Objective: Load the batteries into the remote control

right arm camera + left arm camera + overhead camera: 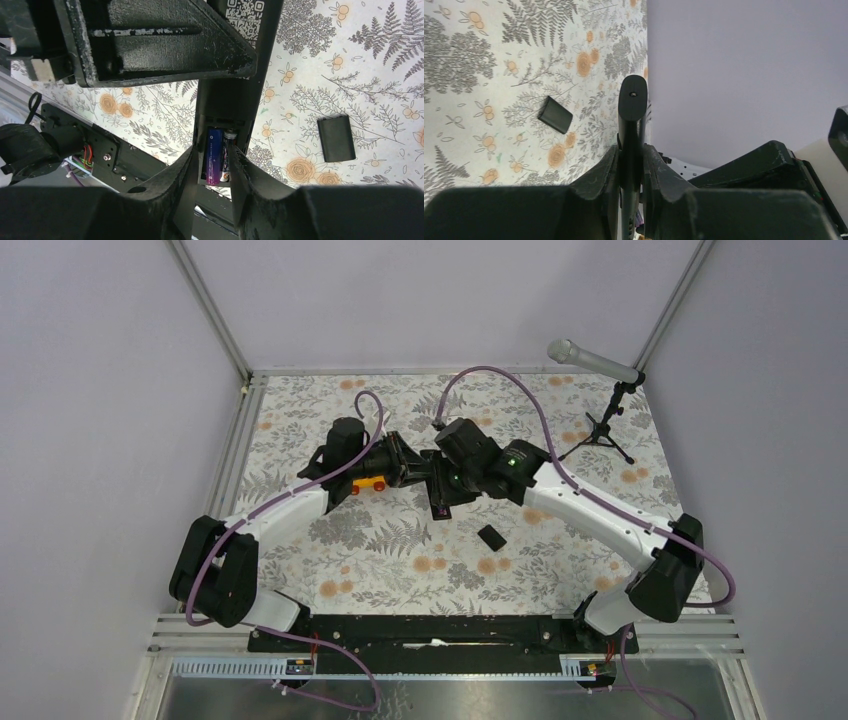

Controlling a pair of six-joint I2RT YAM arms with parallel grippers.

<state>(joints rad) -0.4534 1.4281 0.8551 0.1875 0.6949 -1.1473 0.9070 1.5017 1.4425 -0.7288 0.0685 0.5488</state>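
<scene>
The left gripper (630, 165) was clenched on the remote control (632, 100). The right gripper (212, 159) straddled its open compartment, where the batteries (216, 150) lay side by side. Whether those fingers pinched anything was unclear, and one finger half hid the darker battery. The black cover (336, 138) lay well apart.

The remote control (227, 100), a slim black bar with a QR label on its back, is held clear of the tabletop (350, 75), its compartment uncovered, with the batteries (216, 155) side by side inside, one purplish-blue, one darker.
</scene>
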